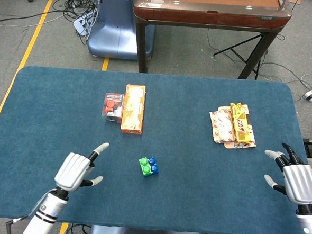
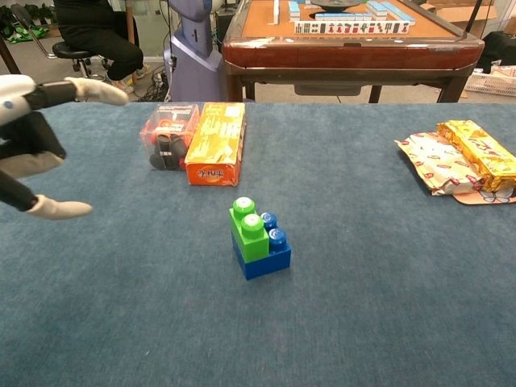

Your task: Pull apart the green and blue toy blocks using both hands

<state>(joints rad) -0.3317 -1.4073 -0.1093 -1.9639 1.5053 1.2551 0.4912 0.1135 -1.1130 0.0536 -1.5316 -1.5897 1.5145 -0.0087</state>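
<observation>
The small green plastic block [image 2: 248, 228] sits pressed onto the blue plastic block [image 2: 268, 255] mid-desk [image 1: 206, 168], untouched. Left robot hand [image 1: 76, 170] nearby, fingers apart; right robot hand [image 1: 299, 181] likewise, well apart. A one-sided approach could topple or shove the pair.

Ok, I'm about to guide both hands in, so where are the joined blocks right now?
The green and blue blocks sit mid-table in the head view, toward the robot's edge, just past the orange box, with the left hand nearest.

Silver ribbed-back left hand [image 1: 76, 170] lower left, black fingers, pale grey tips, white wrist cuff, matching silver right hand [image 1: 299, 181] lower right
</observation>
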